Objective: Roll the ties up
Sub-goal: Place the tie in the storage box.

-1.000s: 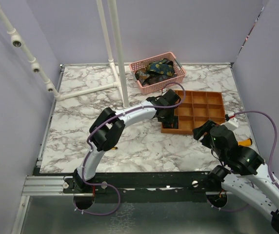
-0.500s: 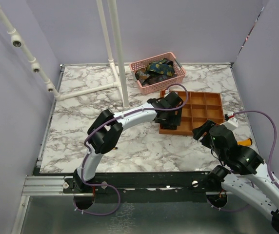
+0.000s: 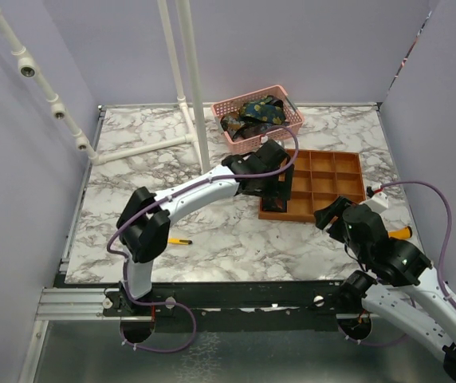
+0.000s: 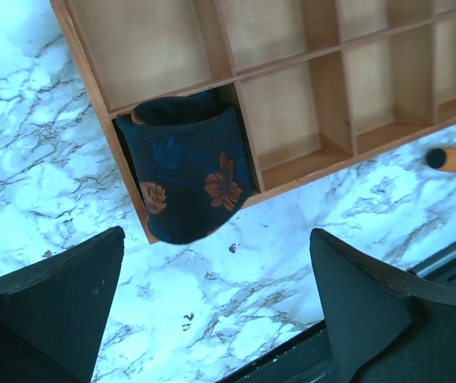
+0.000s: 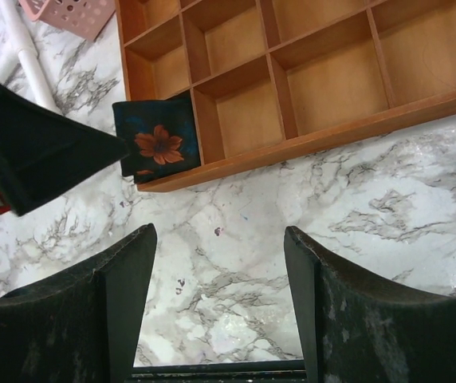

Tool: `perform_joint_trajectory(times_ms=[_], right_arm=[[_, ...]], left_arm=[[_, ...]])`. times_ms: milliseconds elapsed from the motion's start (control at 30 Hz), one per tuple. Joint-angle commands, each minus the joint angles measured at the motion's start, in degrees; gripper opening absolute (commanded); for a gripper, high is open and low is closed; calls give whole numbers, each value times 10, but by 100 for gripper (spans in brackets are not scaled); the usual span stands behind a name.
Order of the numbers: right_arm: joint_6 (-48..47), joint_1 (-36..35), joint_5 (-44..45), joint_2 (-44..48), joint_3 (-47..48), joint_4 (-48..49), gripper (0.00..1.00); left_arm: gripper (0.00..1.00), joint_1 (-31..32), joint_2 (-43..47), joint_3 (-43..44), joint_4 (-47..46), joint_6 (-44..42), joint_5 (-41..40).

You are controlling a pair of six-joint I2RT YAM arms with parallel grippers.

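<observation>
- Rolled tie (image 4: 188, 175), dark navy with orange-red flowers, sits in the near-left corner compartment of the wooden tray (image 4: 248, 132), filling it wall to wall and rising past the tray's near rim
- More ties (image 3: 252, 116) lie loose in the pink basket (image 3: 244, 96) just beyond the tray's far-left corner
- Left gripper (image 4: 218, 235) hangs over that corner compartment, jaws spread wide with nothing between them and apart from the roll; a second ago they stood much narrower
- Since then the left arm's elbow has swung away from the tray, uncovering a small yellow-and-black tool (image 3: 180, 241) on the marble table (image 3: 132, 167), well left of the tray
- Right gripper (image 5: 220, 235) hovers off the tray's near rim, jaws partly apart and holding nothing, as a second ago
- Bare marble runs along the tray's near and left rims; the compartments beside the roll show only wooden floor
- The top view shows only part of the roll under the left gripper; both wrist views show it, and the right wrist view also catches a left finger (image 5: 37, 152) beside the tray's left rim
- An orange handle (image 4: 455, 158) lies on the marble off the tray's near-right corner
</observation>
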State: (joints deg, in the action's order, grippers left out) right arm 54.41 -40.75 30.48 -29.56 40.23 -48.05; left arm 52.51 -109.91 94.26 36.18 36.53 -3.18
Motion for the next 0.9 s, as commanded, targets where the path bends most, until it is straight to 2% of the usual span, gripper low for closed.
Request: perform_joint_trajectory(times_ms=[0, 67, 200, 367, 433, 600, 800, 867], right_arm=[[-38, 3, -32, 15, 0, 28, 70], [-79, 3, -68, 20, -7, 63, 70], [-129, 3, -121, 5, -8, 106, 70], [-157, 2, -134, -45, -3, 139, 71], [-162, 2, -126, -64, 0, 148, 71], [-162, 2, -78, -79, -7, 178, 72], [-168, 2, -18, -69, -47, 209, 72], [-169, 2, -14, -66, -60, 216, 72]], left_arm=[[99, 3, 97, -24, 0, -6, -30], [99, 10, 162, -70, -27, -6, -75], [99, 18, 324, -208, -75, 18, -219], [99, 11, 497, -361, -90, -18, -323], [99, 2, 544, -402, -84, -40, -336], [99, -7, 591, -459, -56, -17, -391], [99, -8, 608, -516, -56, 52, -426], [99, -8, 607, -515, -55, 52, -431]])
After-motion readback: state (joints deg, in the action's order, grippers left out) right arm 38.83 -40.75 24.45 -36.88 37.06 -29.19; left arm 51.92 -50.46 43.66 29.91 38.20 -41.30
